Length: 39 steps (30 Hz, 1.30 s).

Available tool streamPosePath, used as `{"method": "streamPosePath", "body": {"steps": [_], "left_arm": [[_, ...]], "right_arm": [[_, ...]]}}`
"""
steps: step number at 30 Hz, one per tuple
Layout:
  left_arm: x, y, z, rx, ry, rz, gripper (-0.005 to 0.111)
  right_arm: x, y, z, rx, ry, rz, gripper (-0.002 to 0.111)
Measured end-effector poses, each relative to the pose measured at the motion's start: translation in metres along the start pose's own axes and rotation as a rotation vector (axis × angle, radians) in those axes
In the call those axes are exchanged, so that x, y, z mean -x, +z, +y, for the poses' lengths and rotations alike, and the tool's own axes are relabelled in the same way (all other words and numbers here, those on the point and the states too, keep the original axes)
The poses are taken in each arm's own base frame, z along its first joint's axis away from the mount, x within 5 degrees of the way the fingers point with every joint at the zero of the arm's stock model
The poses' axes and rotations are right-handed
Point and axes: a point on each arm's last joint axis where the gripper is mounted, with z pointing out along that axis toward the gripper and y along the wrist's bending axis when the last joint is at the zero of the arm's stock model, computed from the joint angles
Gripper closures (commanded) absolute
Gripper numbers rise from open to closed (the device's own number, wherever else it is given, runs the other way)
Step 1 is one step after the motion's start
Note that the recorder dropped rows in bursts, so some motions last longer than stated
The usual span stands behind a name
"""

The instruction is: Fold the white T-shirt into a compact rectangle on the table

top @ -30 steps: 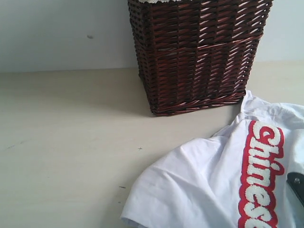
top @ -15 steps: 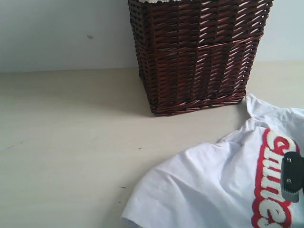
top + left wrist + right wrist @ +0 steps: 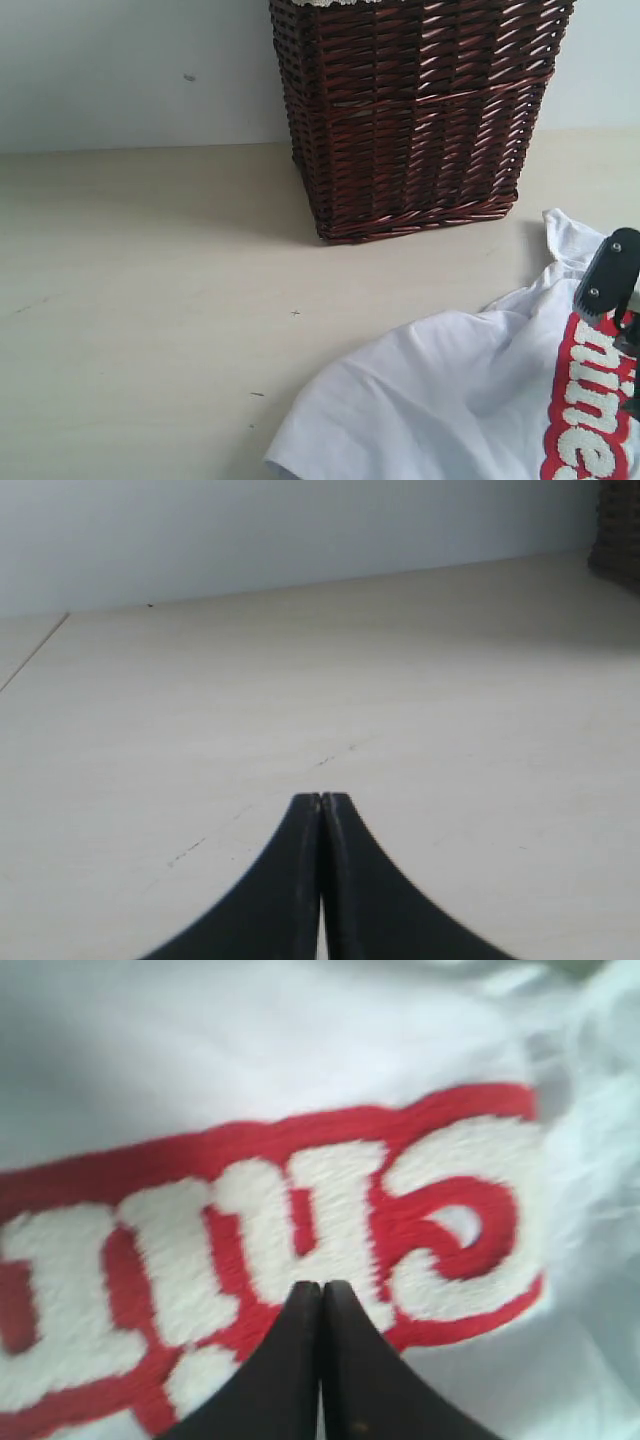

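White T-shirt lies further right on the desk than before; wrist views alone show both claws pressed shut: right claw over the lettering, left claw empty

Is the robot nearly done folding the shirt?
Not nearly. Nothing looks folded: the shirt lies rumpled on the table by the basket. In hand: the right gripper, shut, is over the red lettering; the left gripper is shut over bare table. Every fold is left.
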Motion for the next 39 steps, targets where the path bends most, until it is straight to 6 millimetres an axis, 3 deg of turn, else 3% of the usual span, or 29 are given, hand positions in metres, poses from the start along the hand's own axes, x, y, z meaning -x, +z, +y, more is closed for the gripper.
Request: {"method": "streamPosePath", "body": {"steps": [5, 11, 21, 27, 29, 32, 36, 39], "left_arm": [[0.000, 0.000, 0.000, 0.000, 0.000, 0.000, 0.107], [0.000, 0.000, 0.000, 0.000, 0.000, 0.000, 0.107], [0.000, 0.000, 0.000, 0.000, 0.000, 0.000, 0.107], [0.000, 0.000, 0.000, 0.000, 0.000, 0.000, 0.107], [0.000, 0.000, 0.000, 0.000, 0.000, 0.000, 0.107], [0.000, 0.000, 0.000, 0.000, 0.000, 0.000, 0.107], [0.000, 0.000, 0.000, 0.000, 0.000, 0.000, 0.107], [0.000, 0.000, 0.000, 0.000, 0.000, 0.000, 0.107]], "right_arm": [[0.003, 0.005, -0.005, -0.058, 0.045, -0.038, 0.108], [-0.002, 0.034, 0.001, -0.015, 0.142, 0.001, 0.108], [0.017, 0.072, -0.028, -0.167, 0.156, -0.105, 0.108], [0.024, 0.076, -0.038, -0.159, 0.130, -0.100, 0.108], [0.025, 0.071, -0.038, -0.143, 0.128, -0.090, 0.108], [0.025, 0.048, -0.036, -0.084, 0.150, -0.057, 0.108], [0.036, -0.015, -0.049, -0.187, 0.209, -0.167, 0.108], [0.042, -0.070, -0.058, -0.335, 0.442, -0.378, 0.108]]}}
